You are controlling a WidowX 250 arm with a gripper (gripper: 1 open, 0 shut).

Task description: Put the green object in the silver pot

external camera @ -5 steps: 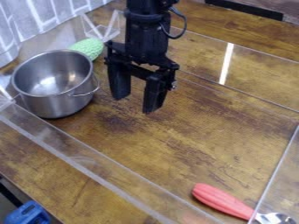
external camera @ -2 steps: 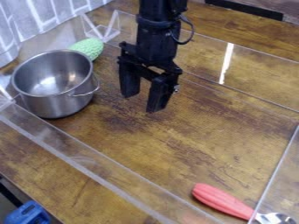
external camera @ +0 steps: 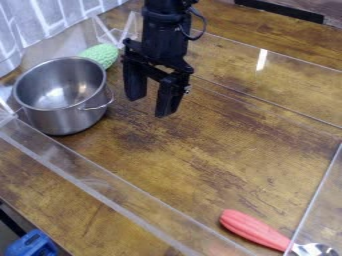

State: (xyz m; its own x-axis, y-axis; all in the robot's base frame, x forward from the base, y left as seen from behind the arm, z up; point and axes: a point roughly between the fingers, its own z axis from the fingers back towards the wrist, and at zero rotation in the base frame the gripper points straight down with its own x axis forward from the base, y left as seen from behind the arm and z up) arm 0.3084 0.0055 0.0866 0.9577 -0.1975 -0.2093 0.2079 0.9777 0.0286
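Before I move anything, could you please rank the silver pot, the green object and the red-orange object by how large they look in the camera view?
Silver pot
Red-orange object
Green object

The lone camera looks down at a slant onto the wooden surface (external camera: 214, 150) from above its near side, facing across it. It sits close enough that the picture's edges cut the surface off.

Count: one silver pot (external camera: 63, 112), one green object (external camera: 100, 55), one red-orange elongated object (external camera: 254, 229), one black robot arm (external camera: 166, 22), one blue item (external camera: 35, 246) at the lower left edge, partly cut off.
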